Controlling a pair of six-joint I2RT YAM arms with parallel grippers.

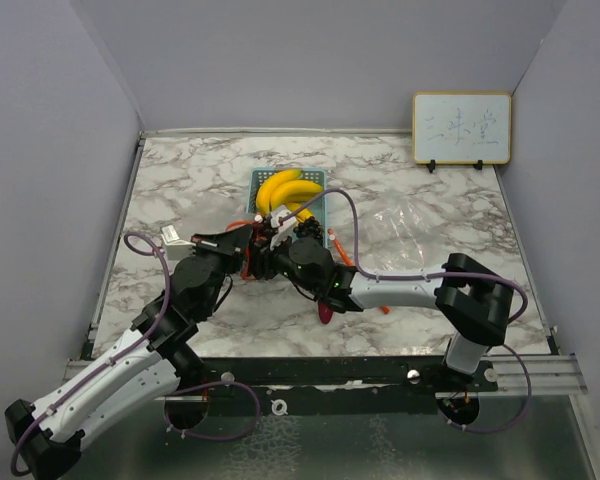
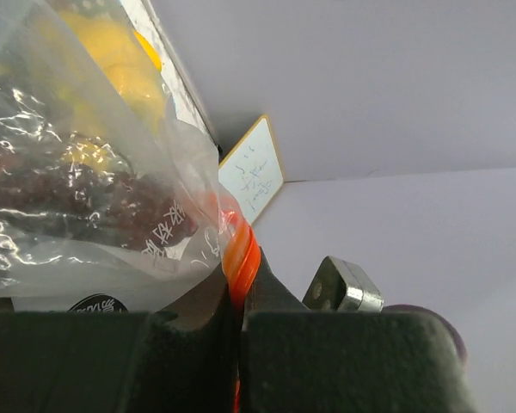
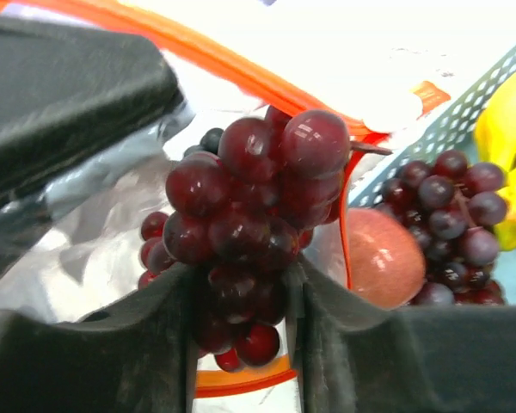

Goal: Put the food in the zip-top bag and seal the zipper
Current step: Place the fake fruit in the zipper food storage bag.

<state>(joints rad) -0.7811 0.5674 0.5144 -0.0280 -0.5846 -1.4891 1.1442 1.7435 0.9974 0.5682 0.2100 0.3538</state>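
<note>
My right gripper (image 3: 241, 297) is partly open around a dark purple grape cluster (image 3: 249, 198) and holds it at the mouth of the clear zip-top bag (image 3: 77, 258), inside its orange zipper rim (image 3: 241, 76). My left gripper (image 2: 239, 320) is shut on the bag's orange zipper edge (image 2: 241, 255). In the top view both grippers, left (image 1: 248, 248) and right (image 1: 278, 238), meet just in front of the blue basket (image 1: 315, 205) with the yellow bananas (image 1: 285, 190). A round red fruit (image 3: 383, 256) and more grapes (image 3: 451, 219) lie in the basket. A magenta oval vegetable (image 1: 325, 312) lies under the right arm.
A small whiteboard (image 1: 461, 128) stands at the back right by the wall. Clear bag plastic (image 1: 410, 235) spreads over the marble table to the right of the grippers. Grey walls close in the left, back and right sides.
</note>
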